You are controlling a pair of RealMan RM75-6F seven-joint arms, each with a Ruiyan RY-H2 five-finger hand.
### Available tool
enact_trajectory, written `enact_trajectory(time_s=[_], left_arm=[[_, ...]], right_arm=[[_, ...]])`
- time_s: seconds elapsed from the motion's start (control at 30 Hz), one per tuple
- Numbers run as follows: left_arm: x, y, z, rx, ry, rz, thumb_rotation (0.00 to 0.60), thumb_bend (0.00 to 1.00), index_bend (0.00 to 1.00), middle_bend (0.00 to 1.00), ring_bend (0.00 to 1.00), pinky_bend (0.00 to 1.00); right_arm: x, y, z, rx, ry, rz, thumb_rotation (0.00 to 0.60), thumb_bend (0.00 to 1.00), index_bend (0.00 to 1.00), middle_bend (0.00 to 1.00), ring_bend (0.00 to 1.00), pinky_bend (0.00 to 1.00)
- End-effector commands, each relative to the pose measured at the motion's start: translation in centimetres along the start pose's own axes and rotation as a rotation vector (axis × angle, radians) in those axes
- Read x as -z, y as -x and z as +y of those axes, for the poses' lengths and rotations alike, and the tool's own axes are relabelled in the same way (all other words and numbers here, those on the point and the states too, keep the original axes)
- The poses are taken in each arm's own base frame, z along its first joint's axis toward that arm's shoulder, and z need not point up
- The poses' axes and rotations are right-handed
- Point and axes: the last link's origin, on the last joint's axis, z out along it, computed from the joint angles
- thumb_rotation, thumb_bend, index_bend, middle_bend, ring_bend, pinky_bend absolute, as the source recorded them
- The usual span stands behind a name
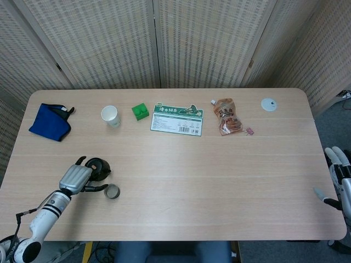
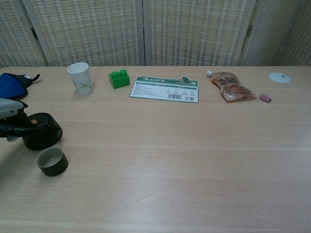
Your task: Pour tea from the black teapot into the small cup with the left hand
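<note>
While the pouring is not yet being done, the small cup (image 2: pixel 52 161) is being left standing upright at the near left of the tabletop (image 2: pixel 194 160), at about 8 o'clock from its centre; its inside is looking empty in the chest view, though a thin film of liquid cannot be ruled out. Just beyond it, at roughly 11 o'clock from the cup and close beside it without touching, the black teapot (image 2: pixel 41 130) is being held by the left hand (image 1: pixel 76 177), whose fingers (image 2: pixel 19 128) are being wrapped around the pot's left flank. Whether the pot is being lifted or only gripped on the surface cannot be told. What is inside it is being hidden by the lid.

The pot is being judged stiff, smooth, probably ceramic or iron, and so fairly heavy, slippery and breakable; a firm hold around the body or handle is being called for, with the lid being watched during tilting. The cup is being judged light and easily knocked.

At 3 o'clock, off the tabletop's edge, the right hand (image 1: pixel 339 178) is being kept idle with fingers apart, holding nothing.

Farthest away, a paper cup (image 2: pixel 79 77) is being left upright, its contents unseen.
</note>
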Motion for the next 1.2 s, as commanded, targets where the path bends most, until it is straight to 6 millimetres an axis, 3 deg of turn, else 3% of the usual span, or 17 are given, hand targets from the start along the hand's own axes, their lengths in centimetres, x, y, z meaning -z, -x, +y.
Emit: enact_trajectory(time_s=[0.03, 0.33, 0.47, 0.63, 0.87, 1.03, 1.2], left_arm=[[-0.3, -0.3, 0.1, 0.028, 0.006, 0.031, 0.018, 0.13, 0.87, 0.96, 0.79, 0.00], [-1.1, -1.5, -0.2, 0.134, 0.001, 0.138, 0.008, 0.12, 0.98, 1.00, 0.90, 0.00], [-1.3, -1.8, -0.6, 0.150, -0.024, 0.175, 0.087, 0.12, 1.00, 1.00, 0.93, 0.00], [-1.1, -2.3, -1.0, 0.160, -0.052, 0.226, 0.137, 0.12, 1.00, 1.00, 0.94, 0.01], [-0.5, -3.4, -1.6, 0.182, -0.096, 0.326, 0.150, 0.13, 1.00, 1.00, 0.98, 0.19], [0.0, -4.0, -1.7, 0.191, -0.110, 0.375, 0.241, 0.19, 1.00, 1.00, 0.99, 0.29], [0.6, -4.2, -1.4, 0.191, -0.102, 0.393, 0.253, 0.23, 1.00, 1.00, 0.99, 0.34]], right_arm=[[0.0, 0.0, 0.0, 0.000, 0.001, 0.002, 0.600, 0.14, 0.07, 0.08, 0.00, 0.00], [0.0, 0.0, 0.2, -0.004, 0.006, 0.009, 0.600, 0.14, 0.07, 0.08, 0.00, 0.00], [0.0, 0.1, 0.3, -0.007, 0.007, 0.009, 0.600, 0.14, 0.07, 0.08, 0.00, 0.00], [0.1, 0.1, 0.4, -0.009, 0.008, 0.012, 0.600, 0.14, 0.07, 0.08, 0.00, 0.00], [0.0, -0.1, 0.4, -0.010, 0.001, 0.021, 0.600, 0.14, 0.07, 0.08, 0.00, 0.00], [-0.3, -0.8, 0.2, 0.000, -0.005, 0.065, 0.600, 0.14, 0.07, 0.08, 0.00, 0.00], [-0.7, -1.5, 0.1, 0.014, 0.002, 0.096, 0.600, 0.14, 0.07, 0.08, 0.00, 0.00]])
